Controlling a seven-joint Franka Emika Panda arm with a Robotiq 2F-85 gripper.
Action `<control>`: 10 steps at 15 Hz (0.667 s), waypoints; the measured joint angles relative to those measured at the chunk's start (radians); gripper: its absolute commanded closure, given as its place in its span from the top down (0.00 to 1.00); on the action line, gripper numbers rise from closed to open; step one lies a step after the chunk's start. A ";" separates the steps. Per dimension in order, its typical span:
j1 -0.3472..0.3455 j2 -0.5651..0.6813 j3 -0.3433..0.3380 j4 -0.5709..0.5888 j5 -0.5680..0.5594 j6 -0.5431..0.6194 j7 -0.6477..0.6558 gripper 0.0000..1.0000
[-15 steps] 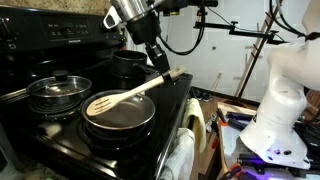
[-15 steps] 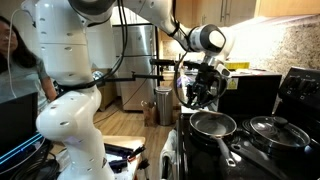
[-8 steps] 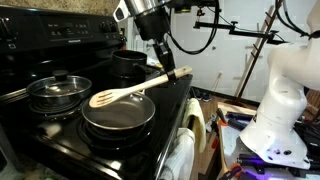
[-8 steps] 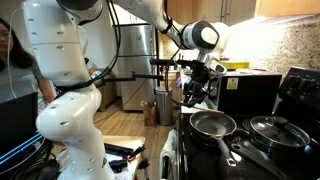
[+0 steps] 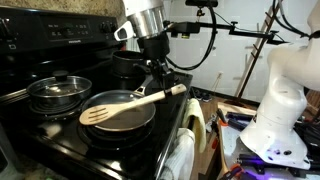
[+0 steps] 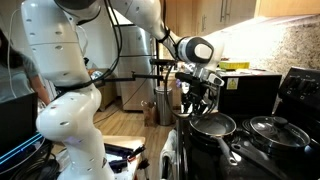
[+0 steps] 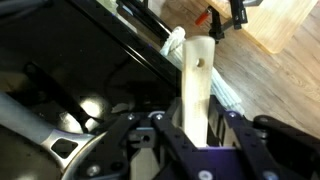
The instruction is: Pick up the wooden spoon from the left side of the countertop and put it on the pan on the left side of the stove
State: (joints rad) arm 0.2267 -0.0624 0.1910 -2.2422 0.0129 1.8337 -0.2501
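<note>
My gripper [image 5: 157, 82] is shut on the handle of the wooden spoon [image 5: 125, 103]. The spoon lies tilted across the pan [image 5: 120, 115] on the stove [image 5: 60, 125], slotted head low over the pan's dark inside, handle end sticking out past the stove's edge. In an exterior view the gripper [image 6: 196, 104] hangs just over the pan [image 6: 213, 125], and the spoon is hard to make out there. In the wrist view the spoon handle [image 7: 196, 95] runs up between the fingers [image 7: 190, 140]. The pan's silver handle [image 7: 30, 125] shows at the lower left.
A lidded steel pot [image 5: 58, 92] sits beside the pan, and a tall black pot [image 5: 128, 62] stands behind it. A towel [image 5: 190, 135] hangs at the stove's front. The robot's white base [image 5: 280, 105] stands close by. Wood floor shows beyond the stove edge [image 7: 270, 40].
My gripper has come down with the spoon. The spoon's head has dropped lower over the pan.
</note>
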 measured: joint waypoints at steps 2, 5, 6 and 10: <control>0.000 -0.028 -0.002 -0.029 0.000 -0.002 -0.016 0.07; 0.001 -0.089 -0.001 -0.072 0.000 -0.004 -0.016 0.07; 0.002 -0.109 0.001 -0.084 0.000 -0.005 -0.016 0.07; 0.018 -0.176 0.007 -0.133 0.010 -0.012 -0.011 0.07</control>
State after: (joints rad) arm 0.2442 -0.2382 0.1983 -2.3756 0.0225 1.8215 -0.2611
